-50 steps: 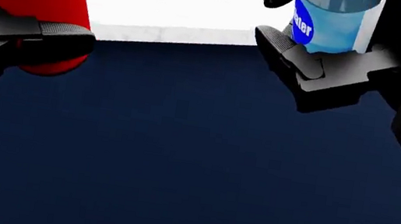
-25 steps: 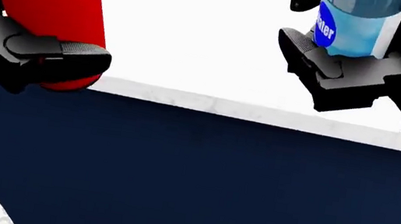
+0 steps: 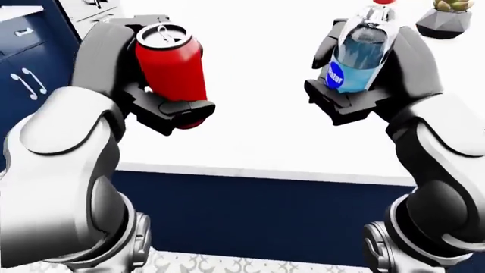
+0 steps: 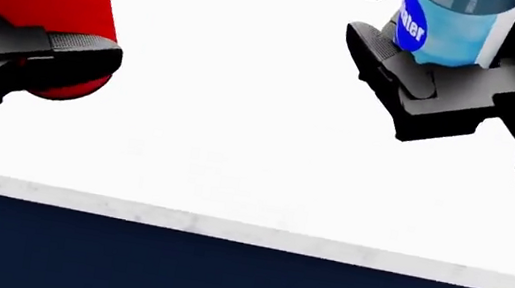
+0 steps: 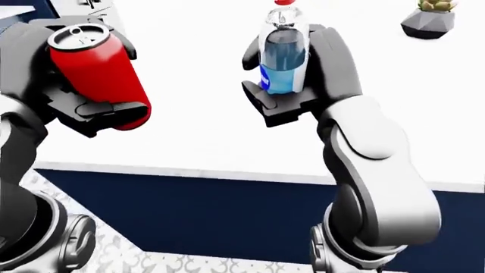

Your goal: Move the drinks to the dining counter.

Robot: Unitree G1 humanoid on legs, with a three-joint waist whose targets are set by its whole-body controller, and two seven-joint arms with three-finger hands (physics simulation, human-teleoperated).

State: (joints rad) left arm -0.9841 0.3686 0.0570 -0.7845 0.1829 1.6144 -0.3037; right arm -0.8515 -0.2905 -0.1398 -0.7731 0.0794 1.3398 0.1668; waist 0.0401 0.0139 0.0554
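A: What is the left hand (image 3: 163, 102) carrying?

B: A red can (image 3: 170, 68), tilted a little, top toward the upper left of the left-eye view. The black fingers (image 3: 182, 109) wrap round its lower end, fully closed on it.

A: And the right hand (image 3: 356, 99)?

B: It grips a water bottle (image 3: 357, 57) with a blue label and a red cap. Its fingers (image 5: 269, 102) are curled tight round the lower part, and the bottle stands nearly upright.

A: Where are both drinks compared with the counter?

B: Both are held up in the air over the white counter (image 4: 236, 156), not touching it. The counter's pale edge (image 4: 225, 228) runs across the bottom of the head view, with a dark blue panel (image 3: 257, 216) below it.

A: What has changed from half a second ago?

B: The whole head view has shifted. The counter edge sat near the middle then and now lies far lower, so white fills most of the picture. The camera moved; the can and bottle stay in the same grips.

A: Anything else?

B: A small potted plant (image 3: 452, 17) sits at the top right of the left-eye view, well apart from the hands.
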